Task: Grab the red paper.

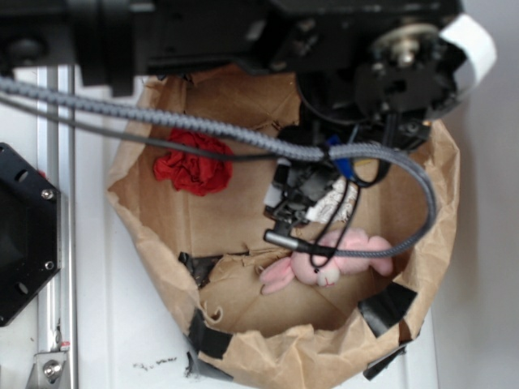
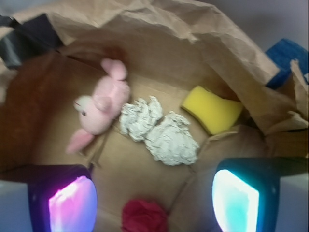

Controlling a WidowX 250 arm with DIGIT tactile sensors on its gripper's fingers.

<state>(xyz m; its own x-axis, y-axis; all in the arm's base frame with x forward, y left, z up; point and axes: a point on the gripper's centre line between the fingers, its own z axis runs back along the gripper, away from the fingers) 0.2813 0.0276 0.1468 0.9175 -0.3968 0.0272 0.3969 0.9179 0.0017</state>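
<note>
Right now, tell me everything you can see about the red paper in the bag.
The red paper is a bright red crumpled wad with rose-like folds, looking like thin, soft paper. It lies loose on the floor of the brown paper bag, near one wall in the exterior view, with a grey cable crossing in front of it. In the wrist view it sits at the bottom edge, partly cut off, between the two lit fingers of the open gripper. Nothing grips it, and it lies apart from the white wads.

Red paper (image 2: 144, 216), bunny (image 2: 99, 110), paper wads (image 2: 159, 130), sponge (image 2: 211, 109) inside bag (image 1: 162, 223) (wads between bunny, sponge).
</note>
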